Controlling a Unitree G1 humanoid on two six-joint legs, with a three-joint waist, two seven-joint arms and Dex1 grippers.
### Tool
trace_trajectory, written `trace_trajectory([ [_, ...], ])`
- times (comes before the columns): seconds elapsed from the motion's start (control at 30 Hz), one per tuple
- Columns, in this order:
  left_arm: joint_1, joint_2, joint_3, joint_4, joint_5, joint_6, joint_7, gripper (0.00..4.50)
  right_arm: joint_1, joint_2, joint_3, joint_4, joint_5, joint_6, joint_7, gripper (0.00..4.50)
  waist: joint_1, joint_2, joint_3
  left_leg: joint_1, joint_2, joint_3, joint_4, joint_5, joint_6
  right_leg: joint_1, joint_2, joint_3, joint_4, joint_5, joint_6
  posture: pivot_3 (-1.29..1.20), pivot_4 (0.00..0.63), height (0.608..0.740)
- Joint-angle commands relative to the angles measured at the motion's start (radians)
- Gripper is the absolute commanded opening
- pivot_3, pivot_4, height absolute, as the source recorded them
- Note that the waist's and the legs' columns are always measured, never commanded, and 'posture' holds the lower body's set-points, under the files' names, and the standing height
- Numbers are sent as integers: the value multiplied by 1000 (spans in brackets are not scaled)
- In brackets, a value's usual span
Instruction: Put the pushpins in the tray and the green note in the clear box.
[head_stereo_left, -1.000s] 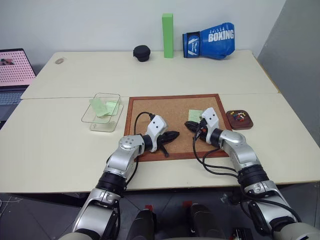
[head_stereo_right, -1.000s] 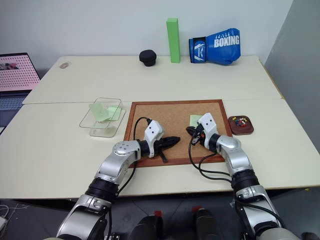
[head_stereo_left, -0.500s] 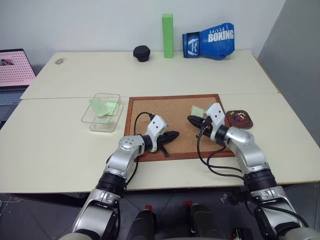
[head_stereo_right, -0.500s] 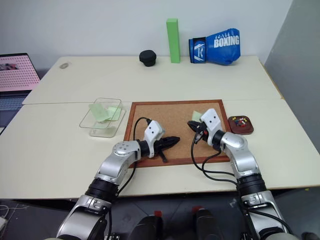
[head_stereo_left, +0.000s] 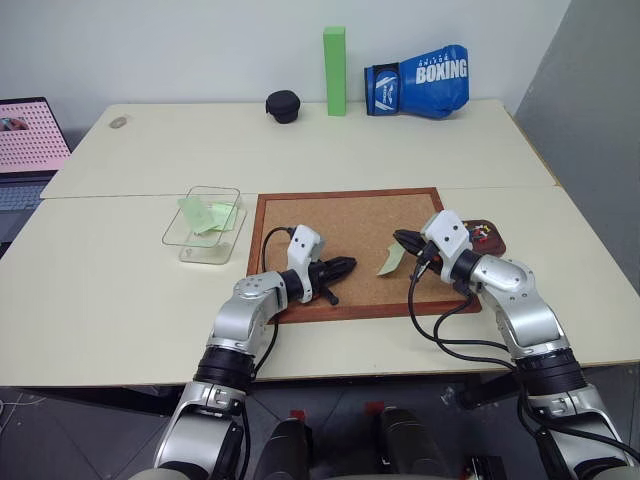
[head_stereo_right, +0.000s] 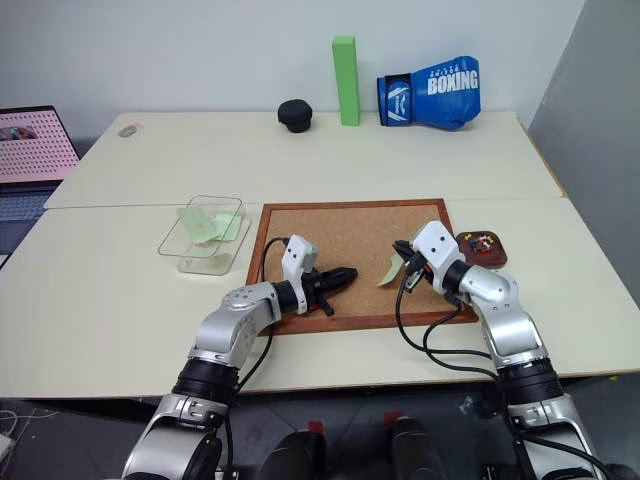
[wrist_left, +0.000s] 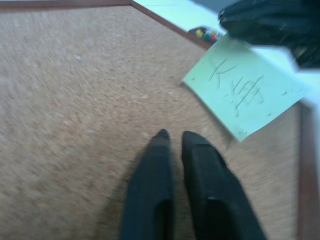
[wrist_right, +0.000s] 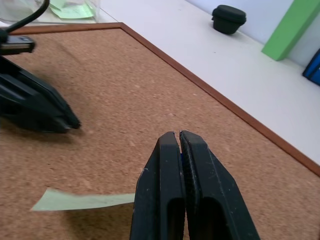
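My right gripper (head_stereo_left: 405, 241) hovers over the right side of the cork board, shut on the top edge of the green note (head_stereo_left: 391, 261). The note hangs tilted, clear of the cork; it has handwriting on it (wrist_left: 245, 92). Behind this gripper sits the dark brown tray (head_stereo_left: 497, 245) with small coloured pushpins (head_stereo_left: 482, 231) in it, partly hidden by the wrist. The left gripper (head_stereo_left: 346, 267) lies low over the board's front left, pointing at the note, its fingers (wrist_left: 155, 165) a narrow gap apart with nothing between them. The clear box (head_stereo_left: 178, 232) stands left of the board with green slips inside.
The wood-framed cork board (head_stereo_left: 340, 215) fills the table's middle. At the back stand a tall green block (head_stereo_left: 335, 70), a blue boxing glove (head_stereo_left: 420, 78) and a black case (head_stereo_left: 284, 105). A laptop (head_stereo_left: 25, 140) sits at the far left.
My right gripper has risen and drawn right toward the tray, lifting the green note off the cork. The left gripper stayed put, rolled its wrist and parted its fingers slightly.
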Motion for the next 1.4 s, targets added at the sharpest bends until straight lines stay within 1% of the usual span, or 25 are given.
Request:
trace_trajectory([
  [0.03,16,20,30,-86,-67,76,-5,1488,0,0,-38,-21,11,-25,-32,0,0,0,0,0,0,0,0,0,0,0,0,0,0,0,0,0,150,740],
  [0.33,-5,-15,117,-172,-274,316,26,3075,-39,-1,-61,-55,43,22,-49,0,1,0,0,0,0,0,0,0,0,0,0,0,0,0,0,0,150,740],
  [0.43,-22,-103,250,-127,-425,453,149,3583,-61,4,-75,-74,56,53,-64,0,1,0,0,0,0,0,0,0,0,0,0,0,0,0,0,0,150,740],
  [0.47,-26,-127,283,-112,-459,489,187,3686,-66,4,-78,-78,58,58,-66,0,1,-1,0,0,0,0,0,0,0,0,0,0,0,0,0,0,150,740],
  [0.5,-18,-155,307,-110,-505,544,218,3906,-67,5,-81,-84,59,63,-71,0,1,-1,0,0,0,0,0,0,0,0,0,0,0,0,0,0,150,740],
  [0.57,-11,-220,369,-109,-593,627,305,3906,-68,4,-84,-100,61,73,-79,0,1,-1,0,0,0,0,0,0,0,0,0,0,0,0,0,0,150,740],
  [0.7,-23,-313,464,-77,-707,702,460,3906,-62,3,-81,-136,66,96,-85,0,1,-2,1,-1,0,-1,0,0,0,0,0,0,-1,0,0,0,150,740],
  [0.8,-43,-377,512,-40,-781,707,555,3906,-57,15,-77,-182,81,124,-90,0,1,-2,1,-1,0,-1,0,0,0,0,0,0,0,0,0,0,150,740],
  [0.93,-75,-411,559,0,-865,674,644,3906,-45,17,-72,-225,95,148,-89,0,3,-2,1,-1,-1,-1,0,0,0,0,0,0,-1,0,0,0,150,740],
  [1.17,-48,-426,512,-9,-948,644,714,3906,-18,31,-64,-312,138,201,-77,0,2,-2,1,-1,-1,-1,0,0,-1,0,0,0,-1,0,0,0,150,740],
  [1.4,-32,-425,445,-36,-979,610,712,3906,23,49,-47,-365,165,239,-82,0,7,-2,1,-1,-1,-1,0,0,-1,0,0,0,-1,0,0,0,150,740],
])
